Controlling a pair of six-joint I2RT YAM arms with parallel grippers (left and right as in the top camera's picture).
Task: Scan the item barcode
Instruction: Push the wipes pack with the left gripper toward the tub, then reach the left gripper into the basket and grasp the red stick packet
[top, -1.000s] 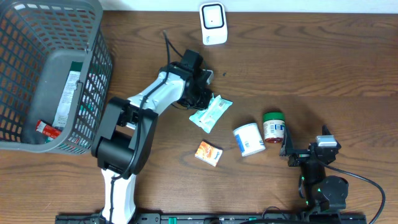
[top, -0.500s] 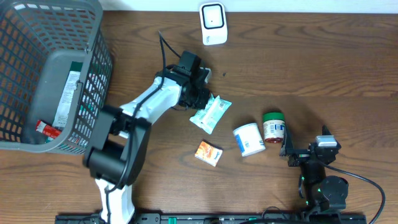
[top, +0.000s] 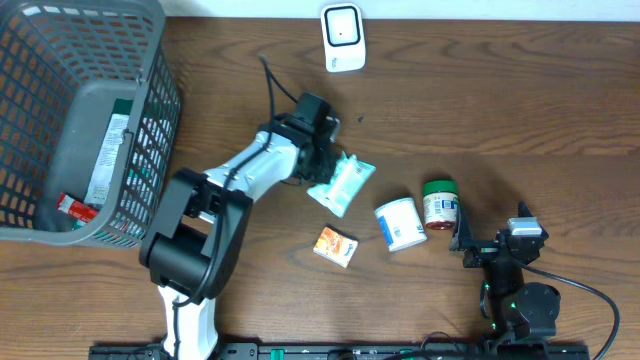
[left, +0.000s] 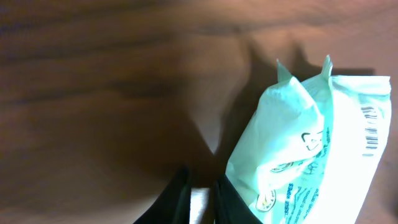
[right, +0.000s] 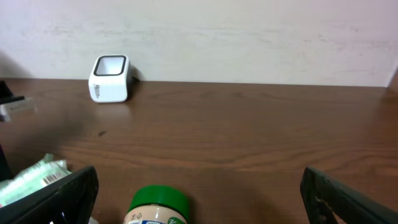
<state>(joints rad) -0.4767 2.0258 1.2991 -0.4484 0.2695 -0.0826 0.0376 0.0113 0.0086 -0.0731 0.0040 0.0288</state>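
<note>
While the grey plastic mesh basket (top: 165, 95) sits far left, the left gripper (left: 202, 198) is nearly shut just beside the mint-green plastic wipes packet (top: 345, 183) at mid-table, below the white box-shaped scanner (top: 342, 38), and the right gripper (right: 199, 180) stands spread wide.

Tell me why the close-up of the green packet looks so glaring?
Left wrist view: packet washed out to white on its right, dark shadow beside it, table blurred. Overhead view: even light, sharp. Right wrist view: jar lid soft.
</note>
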